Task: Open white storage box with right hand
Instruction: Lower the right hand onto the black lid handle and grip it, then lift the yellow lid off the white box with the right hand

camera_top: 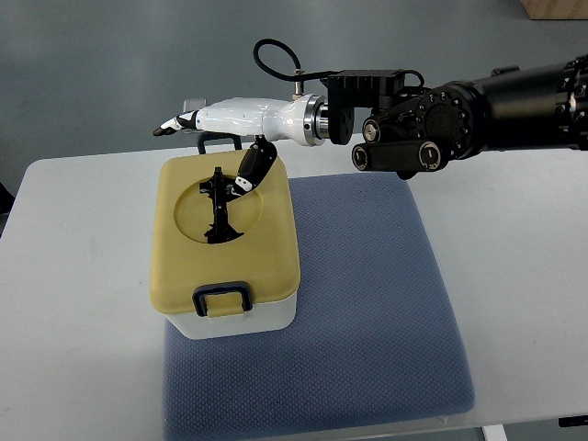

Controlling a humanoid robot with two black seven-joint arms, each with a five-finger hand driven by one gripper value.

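Note:
A white storage box [241, 322] with a yellow lid [262, 248] stands on the left part of a blue mat [367, 303]. The lid has a round recess with a black handle [219, 209] in it, and a dark blue latch [221, 298] sits on the near side. My right hand [216, 129] reaches in from the right and hovers over the box's far edge. Its fingers [175, 124] stretch out to the left, and the thumb [253, 165] points down onto the lid near the recess. It holds nothing.
The mat lies on a white table [73, 276]. A second dark latch [220, 142] shows at the box's far side, under the hand. The black forearm [496, 106] crosses the upper right. Grey floor lies beyond the table's far edge.

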